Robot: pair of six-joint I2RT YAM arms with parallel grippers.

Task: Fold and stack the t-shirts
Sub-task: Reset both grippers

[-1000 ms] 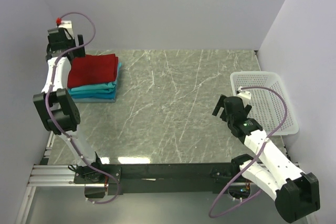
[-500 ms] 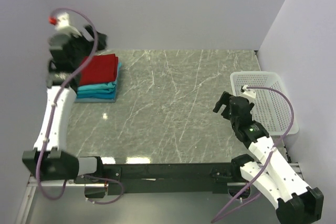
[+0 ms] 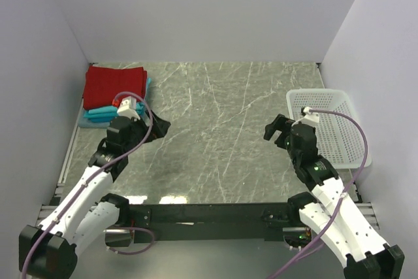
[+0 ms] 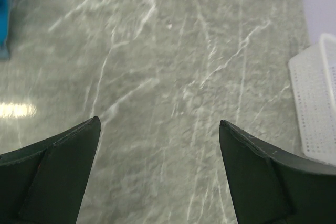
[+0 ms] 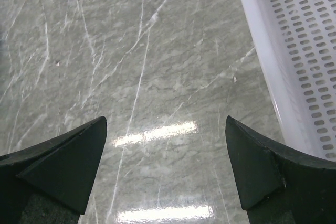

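Grey-green marbled table [image 3: 215, 136] bearing a white lattice basket [image 3: 326, 93] at its right edge. The t-shirts [image 3: 114, 86] lie in the far left corner as one folded stack, dark red over teal. The stack looks near-square from above, so its long axis cannot be told. The left gripper [image 3: 157, 127], jaws wide and empty, is the nearer one; the stack lies just to its far left, behind its fingers, which point toward the basket. The right gripper [image 3: 274, 129], equally wide and empty, hangs beside the basket, well apart from the stack.
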